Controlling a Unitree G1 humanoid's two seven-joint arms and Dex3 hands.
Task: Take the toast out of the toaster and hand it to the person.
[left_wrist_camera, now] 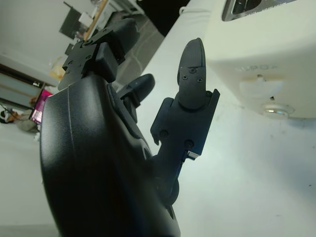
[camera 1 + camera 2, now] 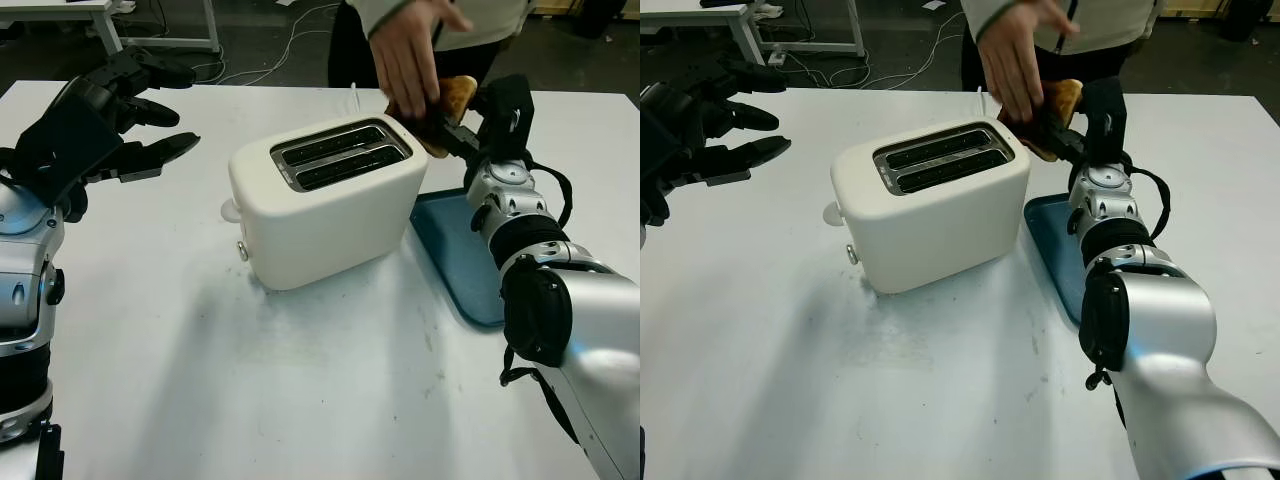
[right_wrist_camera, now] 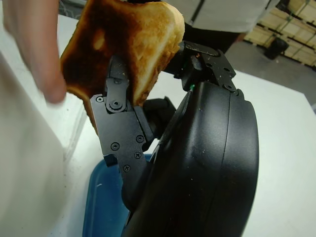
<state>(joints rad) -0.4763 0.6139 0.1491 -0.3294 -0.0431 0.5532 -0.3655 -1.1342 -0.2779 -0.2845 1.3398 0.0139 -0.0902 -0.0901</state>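
Note:
A browned slice of toast is held up behind the right end of the white toaster, with my right hand shut on it. A person's hand reaches down from the far side of the table and touches the same slice. Both toaster slots look empty. My left hand hangs open above the table, well left of the toaster.
A blue tray lies on the white table just right of the toaster, under my right forearm. The person stands at the far table edge. Desks and cables fill the floor behind.

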